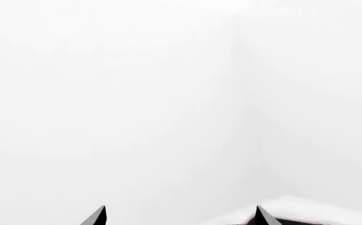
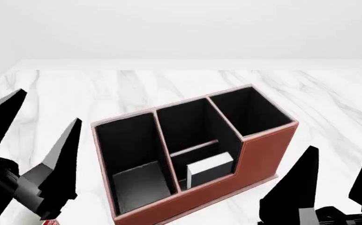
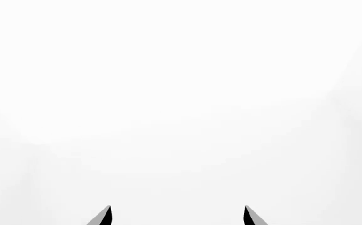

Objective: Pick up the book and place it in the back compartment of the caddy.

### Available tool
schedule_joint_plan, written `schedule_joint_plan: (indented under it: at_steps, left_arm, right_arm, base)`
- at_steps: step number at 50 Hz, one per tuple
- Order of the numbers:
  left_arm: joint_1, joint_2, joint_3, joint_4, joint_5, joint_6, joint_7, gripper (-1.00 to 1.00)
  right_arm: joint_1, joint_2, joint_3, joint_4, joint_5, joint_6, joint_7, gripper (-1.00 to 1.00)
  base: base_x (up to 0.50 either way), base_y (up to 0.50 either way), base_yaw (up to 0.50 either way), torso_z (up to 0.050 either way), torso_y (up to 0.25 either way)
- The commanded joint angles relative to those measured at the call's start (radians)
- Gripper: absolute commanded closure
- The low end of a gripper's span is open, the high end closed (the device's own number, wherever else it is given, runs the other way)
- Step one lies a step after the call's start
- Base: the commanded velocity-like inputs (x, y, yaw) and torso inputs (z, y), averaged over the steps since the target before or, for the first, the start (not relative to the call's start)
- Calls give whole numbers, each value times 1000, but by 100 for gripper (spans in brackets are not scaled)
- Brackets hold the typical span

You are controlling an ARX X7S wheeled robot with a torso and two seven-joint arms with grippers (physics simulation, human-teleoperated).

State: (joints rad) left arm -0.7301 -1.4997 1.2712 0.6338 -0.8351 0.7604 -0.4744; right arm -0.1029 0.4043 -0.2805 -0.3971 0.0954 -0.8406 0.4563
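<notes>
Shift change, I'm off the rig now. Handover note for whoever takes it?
Left claw: open, empty, raised left of the caddy.
Right claw: open, empty, raised at the caddy's right end.
Book: standing upright inside the caddy's middle section, in the half on the robot's side of the low cross divider. Neither claw touches it.
Done: book picked and released into the caddy.
Left: confirm that this half is the intended back compartment; the other half looks empty. If it is right, nothing remains to be done.
</notes>
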Motion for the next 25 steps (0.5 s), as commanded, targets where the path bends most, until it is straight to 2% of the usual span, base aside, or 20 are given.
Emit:
schedule_joint_plan:
  at_steps: [1, 2, 7, 9, 13, 15, 25]
  left_arm:
    - [123, -71, 43, -30, 342, 287, -412, -100]
    - [128, -71, 48, -43, 420, 287, -529, -100]
    - [124, -71, 42, -92, 597, 287, -807, -100]
    - [113, -71, 31, -105, 646, 247, -876, -100]
    - [112, -71, 29, -86, 661, 183, -922, -100]
    - [116, -71, 32, -100, 681, 210, -944, -100]
    - [104, -71, 19, -52, 684, 136, -1018, -100]
  right_arm:
    - [4, 1, 120, -57, -38, 27, 15, -100]
    - [6, 11, 171, -88, -37, 43, 34, -100]
    - [-1, 34, 286, -148, -37, 70, 71, -100]
    - [-1, 37, 309, -151, -33, 68, 79, -100]
    - [-5, 42, 361, -161, -32, 60, 97, -100]
    - [-3, 38, 371, -159, -39, 57, 101, -100]
    - [-16, 36, 377, -154, -35, 23, 103, -100]
  base:
    - [0, 0, 0, 0, 0]
    - [0, 0, 0, 0, 0]
    - [0, 0, 0, 0, 0]
    - [0, 0, 0, 0, 0]
    - [0, 0, 0, 0, 0]
    - [0, 0, 0, 0, 0]
    - [0, 0, 0, 0, 0]
